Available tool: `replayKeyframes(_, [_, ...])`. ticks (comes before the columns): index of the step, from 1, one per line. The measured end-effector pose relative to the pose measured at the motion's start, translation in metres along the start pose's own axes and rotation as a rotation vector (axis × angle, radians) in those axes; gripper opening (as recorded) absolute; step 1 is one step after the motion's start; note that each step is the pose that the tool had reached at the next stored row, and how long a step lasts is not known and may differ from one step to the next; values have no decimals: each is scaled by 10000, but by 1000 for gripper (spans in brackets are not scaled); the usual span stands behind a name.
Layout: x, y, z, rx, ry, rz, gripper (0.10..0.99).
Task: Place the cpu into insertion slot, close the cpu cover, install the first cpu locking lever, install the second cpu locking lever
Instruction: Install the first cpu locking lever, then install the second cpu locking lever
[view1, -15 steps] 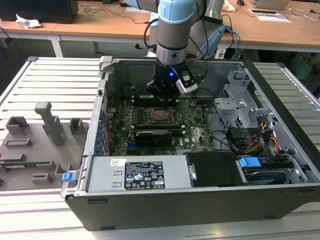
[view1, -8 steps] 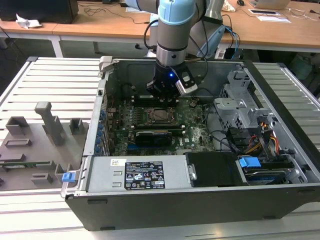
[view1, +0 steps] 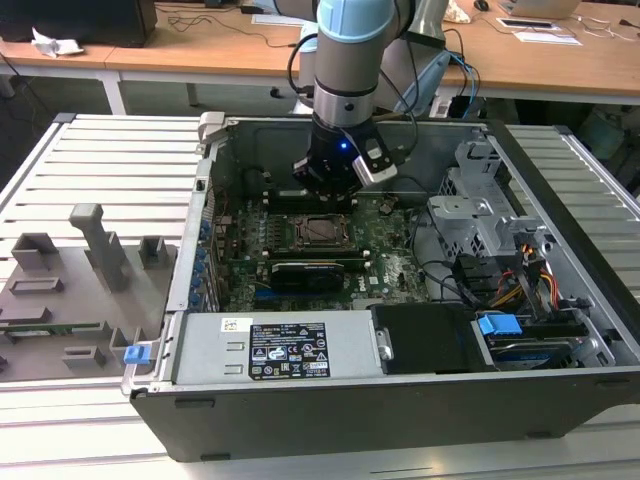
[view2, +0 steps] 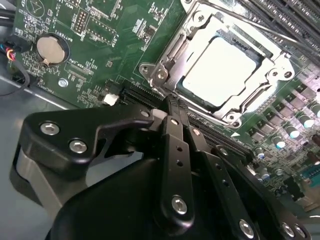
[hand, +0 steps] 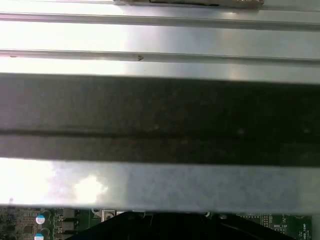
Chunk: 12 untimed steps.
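Cpu (view2: 218, 70) seated in slot, cover (view2: 200, 35) down around it.
Gripper (view2: 172, 112) fingers together, empty, near the socket; cover is thin, stiff metal; press its edge, sparing the fragile chip.

Light: even, bright room light.
Glare: washes out the cpu (view2: 220, 70).
Blur: first wrist view, soft throughout.

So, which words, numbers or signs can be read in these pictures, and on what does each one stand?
Black label on the grey box, exterior view: print too small to read.
White lettering on the motherboard, second wrist view: "BATTERY" by the coin battery, most of the rest too small to read.
Coin battery: markings unreadable.
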<state>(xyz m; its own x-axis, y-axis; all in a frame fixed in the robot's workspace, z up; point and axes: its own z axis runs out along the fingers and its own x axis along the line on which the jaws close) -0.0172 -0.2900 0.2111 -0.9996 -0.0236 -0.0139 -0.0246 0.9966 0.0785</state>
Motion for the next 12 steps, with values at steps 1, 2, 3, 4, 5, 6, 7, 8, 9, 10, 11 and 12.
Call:
replayKeyframes(1, [0, -7, -1, 0, -1, 0, 106])
replayKeyframes(2, [0, -14, -1, 1, 0, 0, 106])
replayKeyframes(3, [-1, -26, -2, 0, -1, 0, 106])
replayKeyframes(4, [-1, -38, -3, 0, -1, 0, 106])
replayKeyframes(5, [-1, -45, -4, 1, 0, 0, 106])
replayKeyframes(6, [-2, -60, -5, 1, 0, 0, 106])
replayKeyframes(7, [-2, -69, -5, 0, -1, 0, 106])
replayKeyframes(8, [-2, -80, -6, 0, 0, 0, 106])
replayKeyframes(9, [-3, -91, -7, 1, 0, 0, 106])
replayKeyframes(10, [-3, -98, -8, 1, 0, 0, 106])
replayKeyframes(11, [-4, -113, -9, 0, -1, 0, 106])
replayKeyframes(12, [-5, -128, -10, 1, 0, 0, 106])
